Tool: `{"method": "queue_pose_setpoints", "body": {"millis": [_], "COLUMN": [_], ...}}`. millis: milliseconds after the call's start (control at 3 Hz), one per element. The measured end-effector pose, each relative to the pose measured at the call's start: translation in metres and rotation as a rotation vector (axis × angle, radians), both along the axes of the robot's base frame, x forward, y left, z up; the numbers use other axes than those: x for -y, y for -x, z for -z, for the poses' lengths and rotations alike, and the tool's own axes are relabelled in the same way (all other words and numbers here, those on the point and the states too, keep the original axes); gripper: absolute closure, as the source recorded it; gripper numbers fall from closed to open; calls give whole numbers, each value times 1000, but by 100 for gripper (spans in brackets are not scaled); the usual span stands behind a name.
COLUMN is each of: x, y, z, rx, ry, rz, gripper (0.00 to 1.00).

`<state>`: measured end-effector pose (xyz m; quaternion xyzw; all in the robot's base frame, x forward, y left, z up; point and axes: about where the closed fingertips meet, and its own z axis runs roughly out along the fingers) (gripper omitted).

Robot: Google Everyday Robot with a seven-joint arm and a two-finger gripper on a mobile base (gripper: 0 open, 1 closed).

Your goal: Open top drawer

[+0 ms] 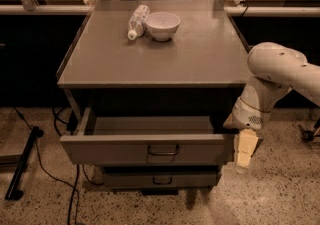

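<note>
Gripper [245, 150] hangs pointing down, opening can't be told. Top drawer [120, 149] stands pulled out just left of it, loop handle [163, 150] further left, ungrasped.

You see top drawer [110, 150] grey | its handle [163, 150] dark | bowl [162, 25] white | floor [285, 189] speckled | arm [280, 66] white | gripper [243, 161] cream, beside drawer's right end

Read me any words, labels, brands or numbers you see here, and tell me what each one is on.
No text can be read.
On the bottle: any label is too blurred to read.
On the bowl, the top drawer and the end effector at the drawer's right end: no visible text.
</note>
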<state>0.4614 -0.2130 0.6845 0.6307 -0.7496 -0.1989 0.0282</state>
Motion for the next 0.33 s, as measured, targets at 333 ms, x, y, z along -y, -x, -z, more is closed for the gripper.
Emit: {"method": "queue_pose_setpoints", "body": {"millis": [333], "x": [0], "y": [0], "z": [0], "rx": [0], "ry": [0], "rz": [0], "gripper": [0]}}
